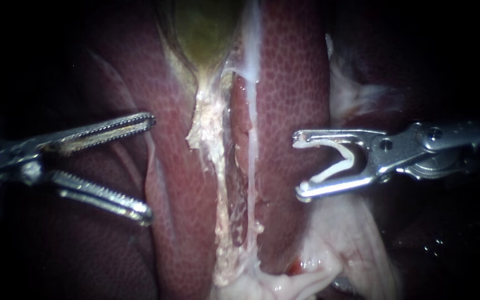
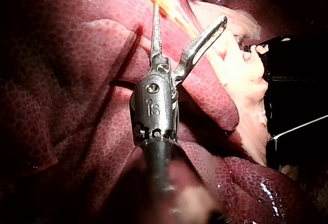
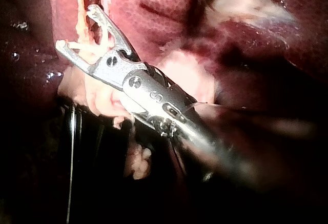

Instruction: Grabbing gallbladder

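Step in hand: reaching for the gallbladder [image 1: 201, 28]. I judged the grip not yet taken, since neither tool touched it.
Gallbladder: a greenish-yellow sac seated in a cleft of the liver [image 1: 290, 72]. It narrowed to a neck, and a frayed pale strand [image 1: 213, 150] ran on from there.
Left tool [image 1: 149, 165]: its serrated jaws were spread wide with nothing between them. It stood past the gallbladder's neck, beside the strand on your left instrument's side, well apart from the sac.
Right tool [image 1: 299, 165]: its jaws stood apart, but both bore on a white clip [image 1: 350, 161] seated between them. It lay across the strand from the left tool, over the liver and equally clear of the gallbladder.
Approach advised: you should carry the left tool along the strand towards the sac and keep its jaws wide until they straddle the wall.
Bite advised: take a full fold of the gallbladder's body just beyond the neck, not the frayed strand, which looked likely to shred.
Closure advised: close gently. The wall appeared thin, so a hard pinch could tear it and spill its contents.
Hazard: the liver flanks the gallbladder closely on both sides, so keep the serrations off it.
Right tool advised: hold it still, with the clip clear of tissue.
Containers: none were in view. The only thing carried was the clip in the right tool.
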Motion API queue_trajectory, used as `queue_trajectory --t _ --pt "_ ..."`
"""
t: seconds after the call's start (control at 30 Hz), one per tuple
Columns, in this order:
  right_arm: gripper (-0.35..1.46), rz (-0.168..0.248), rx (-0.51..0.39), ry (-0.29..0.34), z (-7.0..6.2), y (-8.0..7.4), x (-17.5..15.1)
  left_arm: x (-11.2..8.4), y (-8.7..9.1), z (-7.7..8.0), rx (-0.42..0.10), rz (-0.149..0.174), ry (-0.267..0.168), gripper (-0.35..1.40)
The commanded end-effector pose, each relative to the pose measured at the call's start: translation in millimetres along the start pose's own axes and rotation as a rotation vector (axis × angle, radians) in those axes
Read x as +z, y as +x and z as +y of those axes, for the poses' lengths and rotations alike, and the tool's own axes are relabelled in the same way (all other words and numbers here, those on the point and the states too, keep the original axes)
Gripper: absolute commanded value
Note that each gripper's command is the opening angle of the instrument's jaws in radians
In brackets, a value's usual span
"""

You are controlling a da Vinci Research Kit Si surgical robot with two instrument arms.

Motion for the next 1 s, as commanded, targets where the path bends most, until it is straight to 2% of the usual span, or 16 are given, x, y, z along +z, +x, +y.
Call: queue_trajectory --t 0.03,0.33,0.37,0.67,0.8,1.0 --pt "0.59 0.000 0.000 0.000 0.0 0.0 0.0 0.0 0.0 0.0 0.000 0.000 0.000 0.95" --pt "0.59 0.000 0.000 0.000 0.0 0.0 0.0 0.8 0.1 0.3 0.000 0.000 -0.002 0.95" --pt "0.59 0.000 0.000 0.000 0.0 0.0 0.0 1.1 0.1 0.4 0.005 0.001 -0.009 0.95" --pt "0.59 0.000 0.000 0.000 0.1 0.0 0.0 3.4 0.4 1.4 -0.049 0.002 -0.080 0.95" --pt "0.59 0.000 0.000 -0.001 0.2 -0.1 0.0 4.2 0.8 2.1 -0.068 0.003 -0.127 0.93" --pt "0.59 0.000 0.000 -0.002 0.2 -0.1 0.1 4.9 1.6 3.4 -0.104 0.001 -0.151 0.90"
